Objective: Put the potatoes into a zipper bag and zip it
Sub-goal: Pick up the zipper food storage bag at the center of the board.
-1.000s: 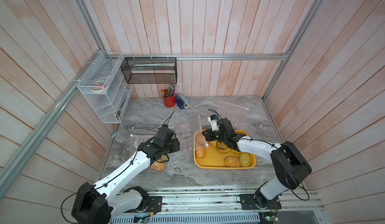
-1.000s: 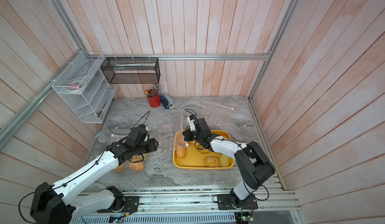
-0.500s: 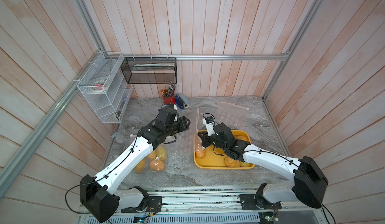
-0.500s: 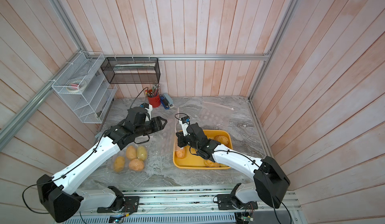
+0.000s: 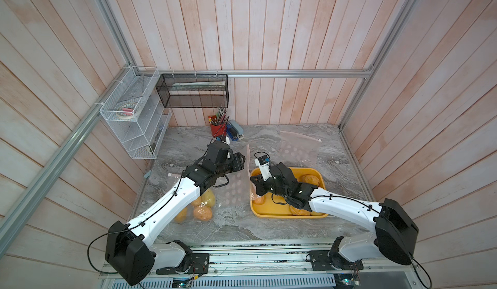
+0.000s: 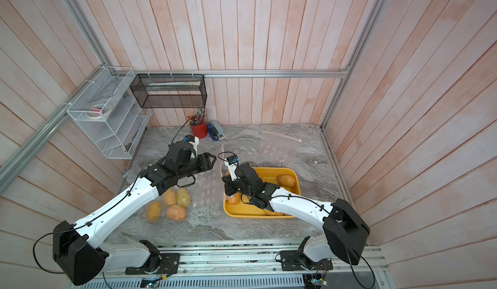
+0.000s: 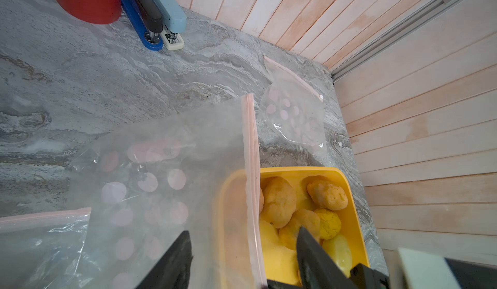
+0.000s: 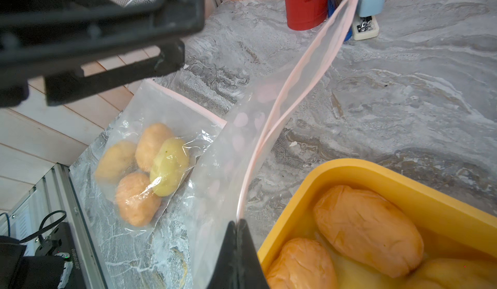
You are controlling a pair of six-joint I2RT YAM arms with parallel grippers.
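Nearest the robot, at about 7 o'clock on the table [image 6: 242, 227], a filled bag [image 6: 169, 205] lies flat with four potatoes inside; whether its zip is closed cannot be told. At about 5 o'clock the yellow tray [image 5: 271, 215] holds the loose potatoes [image 7: 279, 201], lumpy ovals with skins from pale yellow to orange-brown. Just off the tray's 9 o'clock edge, the right tool [image 8: 238, 225] has its jaws together, clamped on the rim of a second zipper bag [image 7: 161, 180]. It holds that rim raised so the pink zip strip [image 7: 251, 153] stands up off the table. This bag is clear, dotted with pale pink spots, limp and empty. The left tool [image 7: 243, 231] hangs on the bag's 9 o'clock side with jaws apart, the strip running between them, gripping nothing. The step in hand looks to be opening this bag's mouth. The next move probably calls for the left tool to pinch one lip only and draw it away from the right. Farther back, a spare bag [image 5: 297, 150] lies at 1 o'clock and a red pencil cup [image 6: 199, 130] stands at 11 o'clock.
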